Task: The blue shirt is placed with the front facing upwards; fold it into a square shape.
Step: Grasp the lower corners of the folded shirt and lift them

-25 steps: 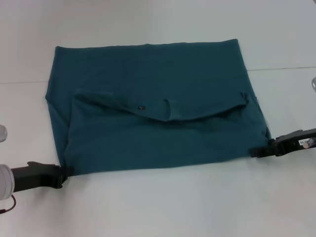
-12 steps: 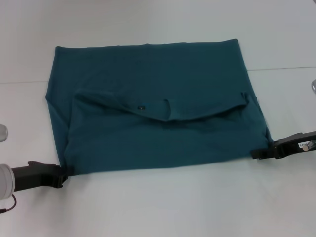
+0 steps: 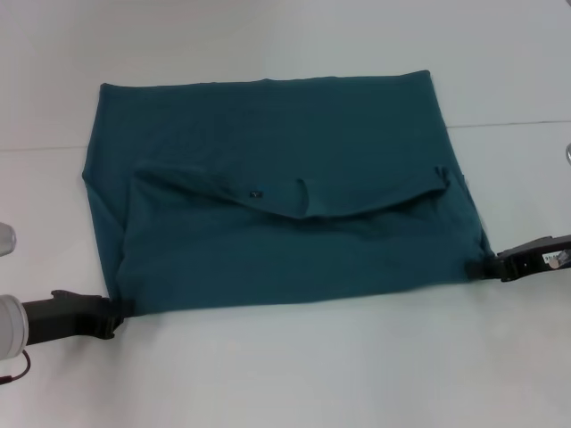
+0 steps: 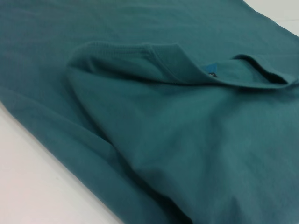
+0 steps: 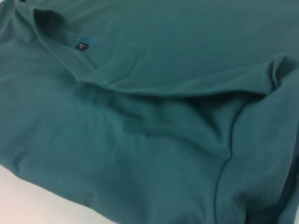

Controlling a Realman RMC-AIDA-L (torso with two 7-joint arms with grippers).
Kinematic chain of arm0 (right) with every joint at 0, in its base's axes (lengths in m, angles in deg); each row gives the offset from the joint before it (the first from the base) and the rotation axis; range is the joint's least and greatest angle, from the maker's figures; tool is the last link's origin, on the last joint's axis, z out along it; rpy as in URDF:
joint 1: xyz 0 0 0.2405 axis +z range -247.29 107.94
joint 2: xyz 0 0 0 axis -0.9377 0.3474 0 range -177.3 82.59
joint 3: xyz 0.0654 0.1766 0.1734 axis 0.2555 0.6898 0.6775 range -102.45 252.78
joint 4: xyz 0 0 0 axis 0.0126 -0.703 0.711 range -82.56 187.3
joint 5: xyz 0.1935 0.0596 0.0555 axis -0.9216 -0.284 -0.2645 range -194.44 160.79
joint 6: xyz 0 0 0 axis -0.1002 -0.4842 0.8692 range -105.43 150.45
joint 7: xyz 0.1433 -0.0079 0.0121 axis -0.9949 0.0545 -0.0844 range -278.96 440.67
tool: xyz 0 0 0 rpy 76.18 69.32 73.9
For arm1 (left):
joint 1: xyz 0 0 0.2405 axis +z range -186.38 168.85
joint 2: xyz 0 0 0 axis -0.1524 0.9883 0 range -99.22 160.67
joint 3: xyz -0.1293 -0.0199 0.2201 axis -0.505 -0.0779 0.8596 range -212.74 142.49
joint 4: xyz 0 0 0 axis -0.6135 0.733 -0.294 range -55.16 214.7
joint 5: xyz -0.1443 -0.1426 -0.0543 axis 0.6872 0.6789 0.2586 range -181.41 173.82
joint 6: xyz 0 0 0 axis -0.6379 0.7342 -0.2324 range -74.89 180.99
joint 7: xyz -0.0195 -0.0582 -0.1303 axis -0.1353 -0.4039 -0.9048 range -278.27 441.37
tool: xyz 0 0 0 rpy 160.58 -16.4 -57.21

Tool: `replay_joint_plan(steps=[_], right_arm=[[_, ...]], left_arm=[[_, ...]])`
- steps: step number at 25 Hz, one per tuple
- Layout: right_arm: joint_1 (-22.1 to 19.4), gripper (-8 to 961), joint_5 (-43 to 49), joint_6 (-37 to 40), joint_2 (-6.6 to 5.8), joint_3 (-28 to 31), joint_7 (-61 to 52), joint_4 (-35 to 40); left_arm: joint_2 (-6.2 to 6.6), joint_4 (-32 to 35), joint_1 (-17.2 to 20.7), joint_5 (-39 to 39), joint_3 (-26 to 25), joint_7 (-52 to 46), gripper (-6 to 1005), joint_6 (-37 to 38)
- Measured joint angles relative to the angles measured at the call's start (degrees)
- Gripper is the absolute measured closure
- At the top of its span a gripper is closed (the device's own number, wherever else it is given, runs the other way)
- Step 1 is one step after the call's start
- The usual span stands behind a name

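Note:
The blue shirt point(image 3: 285, 160) lies flat on the white table as a wide rectangle, its top part folded over away from me. The collar edge point(image 3: 303, 209) and a small dark neck label point(image 3: 256, 193) face up on the folded layer. My left gripper point(image 3: 113, 316) rests at the shirt's near left corner, touching the cloth. At the near right corner is my right gripper point(image 3: 477, 267), just at the hem. The left wrist view is filled with the shirt point(image 4: 187, 140) and its label point(image 4: 211, 72). Folded cloth point(image 5: 140, 140) and the label point(image 5: 81, 46) also fill the right wrist view.
White table point(image 3: 312, 374) surrounds the shirt on all sides. A faint seam line crosses the table behind the shirt's middle point(image 3: 508, 125). Small pale objects sit at the far left edge point(image 3: 4, 239) and far right edge point(image 3: 566, 152).
My right gripper has slid outward to the right, along the shirt's near right corner. The left gripper and the shirt have hardly moved.

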Motion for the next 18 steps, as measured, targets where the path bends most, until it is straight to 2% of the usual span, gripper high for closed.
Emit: replay_joint_plan(steps=[11, 18], right_arm=[[-0.27, 877, 0.08, -2.09, 0.07, 0.21, -1.68, -0.09], [-0.27, 906, 0.09, -0.76, 0.39, -0.09, -1.72, 0.11]], left_arm=[[-0.09, -0.03, -0.09, -0.01, 0.04, 0.0, 964, -0.05], [-0.09, -0.06, -0.08, 0.0, 0.04, 0.0, 964, -0.07]])
